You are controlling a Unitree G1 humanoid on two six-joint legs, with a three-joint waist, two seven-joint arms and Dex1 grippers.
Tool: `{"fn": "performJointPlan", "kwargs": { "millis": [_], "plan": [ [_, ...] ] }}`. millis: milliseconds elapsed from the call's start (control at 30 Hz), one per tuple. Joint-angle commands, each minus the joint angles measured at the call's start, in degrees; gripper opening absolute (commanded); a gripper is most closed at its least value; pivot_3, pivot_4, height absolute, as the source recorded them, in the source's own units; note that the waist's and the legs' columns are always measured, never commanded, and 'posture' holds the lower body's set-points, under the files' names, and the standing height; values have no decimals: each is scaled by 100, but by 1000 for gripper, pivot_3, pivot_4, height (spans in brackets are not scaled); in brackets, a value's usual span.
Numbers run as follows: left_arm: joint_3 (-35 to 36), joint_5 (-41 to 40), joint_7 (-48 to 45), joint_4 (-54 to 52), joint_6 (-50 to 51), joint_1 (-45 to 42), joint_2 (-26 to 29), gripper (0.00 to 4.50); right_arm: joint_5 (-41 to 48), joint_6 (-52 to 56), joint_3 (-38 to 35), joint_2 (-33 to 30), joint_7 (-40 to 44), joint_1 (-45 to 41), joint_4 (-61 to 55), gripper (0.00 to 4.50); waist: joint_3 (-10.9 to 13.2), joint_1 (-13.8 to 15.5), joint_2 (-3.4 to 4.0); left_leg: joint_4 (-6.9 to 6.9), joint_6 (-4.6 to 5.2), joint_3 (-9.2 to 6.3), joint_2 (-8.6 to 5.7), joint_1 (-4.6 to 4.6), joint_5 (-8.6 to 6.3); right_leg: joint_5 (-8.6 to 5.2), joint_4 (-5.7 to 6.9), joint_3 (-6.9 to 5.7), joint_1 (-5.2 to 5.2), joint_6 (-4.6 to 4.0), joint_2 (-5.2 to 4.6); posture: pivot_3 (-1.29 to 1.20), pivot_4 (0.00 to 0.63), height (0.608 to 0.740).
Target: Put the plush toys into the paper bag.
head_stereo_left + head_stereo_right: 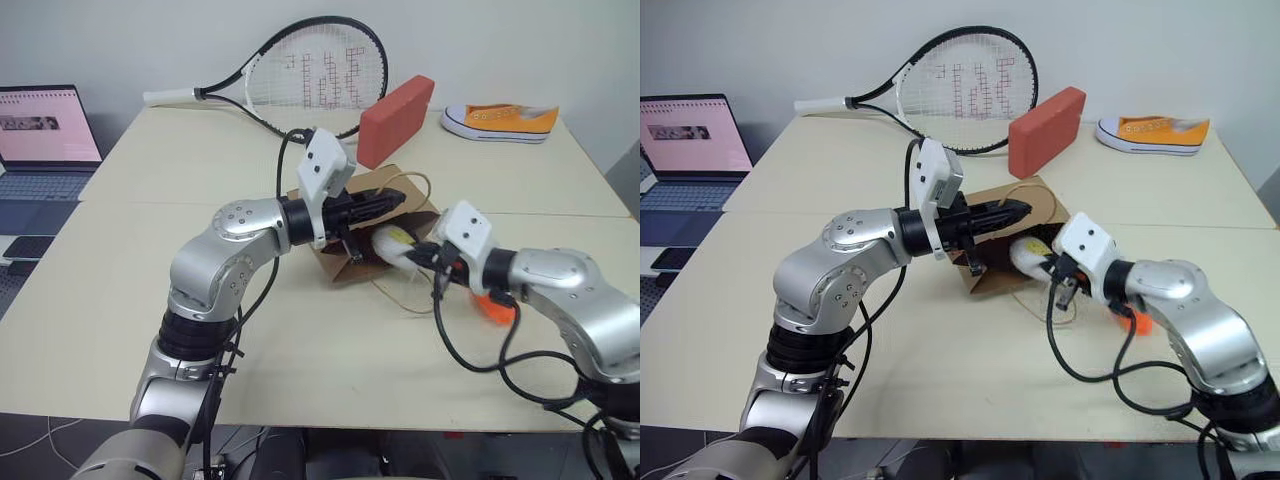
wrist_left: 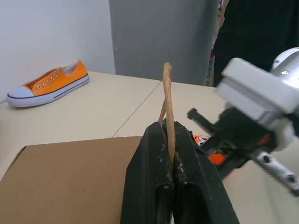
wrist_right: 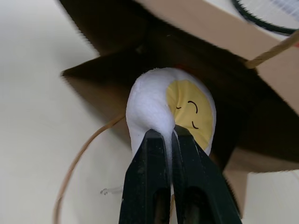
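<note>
The plain brown kraft paper bag lies on its side on the cream desk, its dark mouth facing the right arm. The left end effector is pinched together on one thin twisted-paper loop handle, holding that edge of the bag up so the mouth stays open. The right end effector is clamped on a fold of the white egg-shaped plush toy with the yellow smiling face, which hangs right at the bag's opening, not yet inside. The orange carrot-shaped plush toy rests on the desk just behind the right forearm, largely hidden. Both toys look light and squashy, so a pinch on a bunch of fabric should hold, though the soft pile may slip if the hold is shallow. The bag is thin and creases easily; its handle seems the sensible place to take it, pulled gently so the paper does not tear. A tennis racket, a red brick-shaped block, an orange-and-white sneaker and a laptop sit well apart from the bag.
</note>
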Motion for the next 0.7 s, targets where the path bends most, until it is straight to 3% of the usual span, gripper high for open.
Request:
{"fn": "performJointPlan", "kwargs": {
  "millis": [33, 367, 467, 700],
  "plan": [
    [48, -138, -76, -286, -21, -34, 55, 0, -377, -415, 210, 204, -275, -194, 271, 26, 0, -1, 0, -1, 0, 0, 0, -1, 0, 0, 1, 1, -3, 0, 0, 0, 150, 740],
    [30, -172, -163, -297, -35, -8, 84, 0, -1223, -1234, 532, 1011, -931, -412, 1323, 26, 0, -7, 1, -1, 0, 2, 0, -12, 0, 0, 9, 3, -21, -1, 1, 0, 150, 740],
    [17, -194, -179, -296, -26, -16, 88, 0, -1439, -1506, 560, 1169, -1092, -384, 1553, 755, 0, -6, 1, -2, 0, 2, 0, -15, 0, 0, 9, 3, -23, -1, 0, 0, 150, 740],
    [27, -189, -48, -229, 27, -75, 37, 0, -1524, -1677, 383, 1185, -999, -213, 1387, 3241, 0, -5, 1, -1, 0, 2, 0, -15, 1, 1, 10, 3, -23, -2, 1, 0, 150, 740]
  ]
}}
